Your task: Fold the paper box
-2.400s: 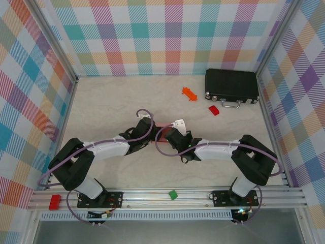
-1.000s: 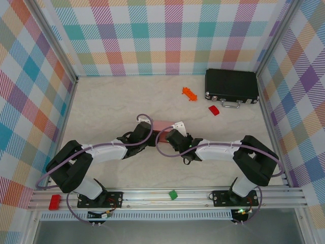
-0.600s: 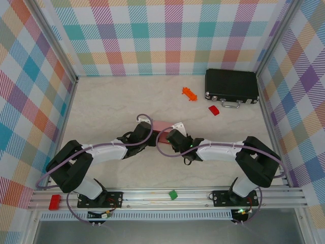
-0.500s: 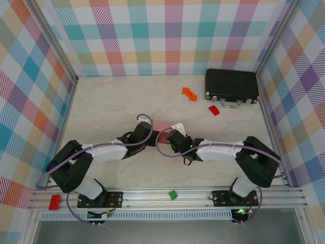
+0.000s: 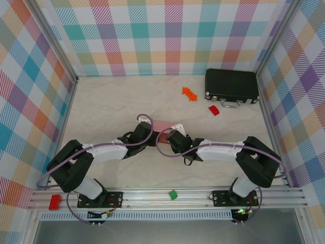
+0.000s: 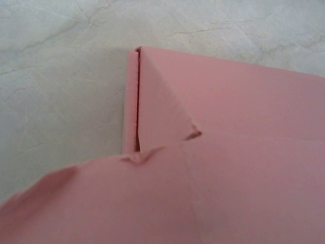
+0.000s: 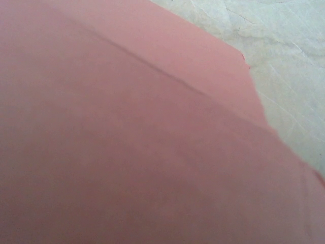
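**Fingers out of sight over the pink card, and little has shifted**

The fingers of both arms are buried under their own wrists in the overhead view, so I cannot tell how wide either pair stands or whether either has hold of the card. The left gripper and right gripper meet nose to nose at the near edge of the paper box, which lies flat about mid-table.

Compared with a couple of seconds back, the left arm has reached a little further out and more of the pink face shows beyond the wrists. Over the last second the right wrist has only crept slightly leftward; the box has not travelled.

Close up from the left wrist, one corner is already formed: a narrow side flap lies folded along the edge, with a small crumple where the creases meet. From the right wrist, a long crease runs across the panel. I judge the fold partly done — probably a pressing or tucking step, though the contact is hidden.

The table is pale and marbled. Well apart from the box lie a black hard case, an orange piece and a red piece; a green piece sits on the front rail. Plaid walls close in three sides.
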{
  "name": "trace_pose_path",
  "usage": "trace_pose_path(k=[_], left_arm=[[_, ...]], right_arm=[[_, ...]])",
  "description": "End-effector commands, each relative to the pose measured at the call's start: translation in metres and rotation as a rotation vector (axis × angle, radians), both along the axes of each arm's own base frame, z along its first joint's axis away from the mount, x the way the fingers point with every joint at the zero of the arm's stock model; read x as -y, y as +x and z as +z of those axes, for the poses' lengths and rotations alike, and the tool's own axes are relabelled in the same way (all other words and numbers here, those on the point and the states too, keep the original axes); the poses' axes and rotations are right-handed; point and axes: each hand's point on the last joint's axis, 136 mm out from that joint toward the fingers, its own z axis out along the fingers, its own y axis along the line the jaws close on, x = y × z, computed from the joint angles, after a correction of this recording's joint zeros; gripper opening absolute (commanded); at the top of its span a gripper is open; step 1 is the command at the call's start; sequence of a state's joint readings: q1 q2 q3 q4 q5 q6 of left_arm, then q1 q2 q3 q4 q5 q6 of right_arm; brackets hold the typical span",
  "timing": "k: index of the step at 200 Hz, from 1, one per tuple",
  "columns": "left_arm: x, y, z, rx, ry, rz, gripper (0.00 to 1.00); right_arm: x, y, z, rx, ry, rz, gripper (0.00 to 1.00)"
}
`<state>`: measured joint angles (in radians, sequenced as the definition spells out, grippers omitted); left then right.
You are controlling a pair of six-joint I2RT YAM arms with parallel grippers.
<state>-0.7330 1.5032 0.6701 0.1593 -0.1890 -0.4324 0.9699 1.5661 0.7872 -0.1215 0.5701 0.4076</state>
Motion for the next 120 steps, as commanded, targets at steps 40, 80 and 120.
trace_pose_path(k=[40,80,120], left_arm=[[-0.007,-0.011,0.004,0.001,0.026,-0.016,0.43],[-0.012,-0.018,-0.001,-0.008,0.031,-0.019,0.46],[-0.018,-0.026,-0.002,-0.010,0.024,-0.017,0.49]], right_arm=[[-0.002,-0.009,0.007,-0.018,0.031,0.024,0.54],[-0.002,-0.012,0.003,-0.033,0.025,0.040,0.58],[0.001,-0.014,0.001,-0.040,0.016,0.043,0.64]])
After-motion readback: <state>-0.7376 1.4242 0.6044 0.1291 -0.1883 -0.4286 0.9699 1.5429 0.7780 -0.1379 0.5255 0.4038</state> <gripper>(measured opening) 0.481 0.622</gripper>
